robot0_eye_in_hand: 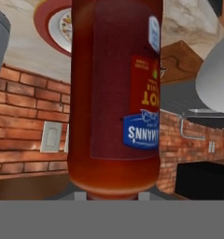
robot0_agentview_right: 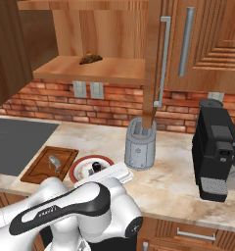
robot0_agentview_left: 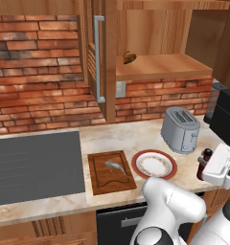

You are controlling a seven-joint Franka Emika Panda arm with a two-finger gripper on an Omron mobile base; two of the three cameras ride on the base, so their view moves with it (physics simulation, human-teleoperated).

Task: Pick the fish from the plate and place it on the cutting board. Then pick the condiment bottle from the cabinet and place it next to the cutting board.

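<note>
Fish (robot0_agentview_left: 115, 166) sits on the cutting board (robot0_agentview_left: 110, 172), so I'm on the bottle: my end effector (robot0_agentview_left: 217, 167) grips the condiment bottle (robot0_agentview_left: 203, 163) low over the table (robot0_agentview_left: 136, 135), right of the plate (robot0_agentview_left: 154, 164).

light: even, soft, rendered | shadows: faint | glare: none | hand view: close, slightly blurred

The arm reaches low to the right, its gripper (robot0_agentview_left: 209, 165) closed around the condiment bottle (robot0_agentview_left: 203, 162).

fish (robot0_agentview_left: 115, 166) on cutting board (robot0_agentview_left: 110, 172) — plate (robot0_agentview_left: 155, 164) right
</note>
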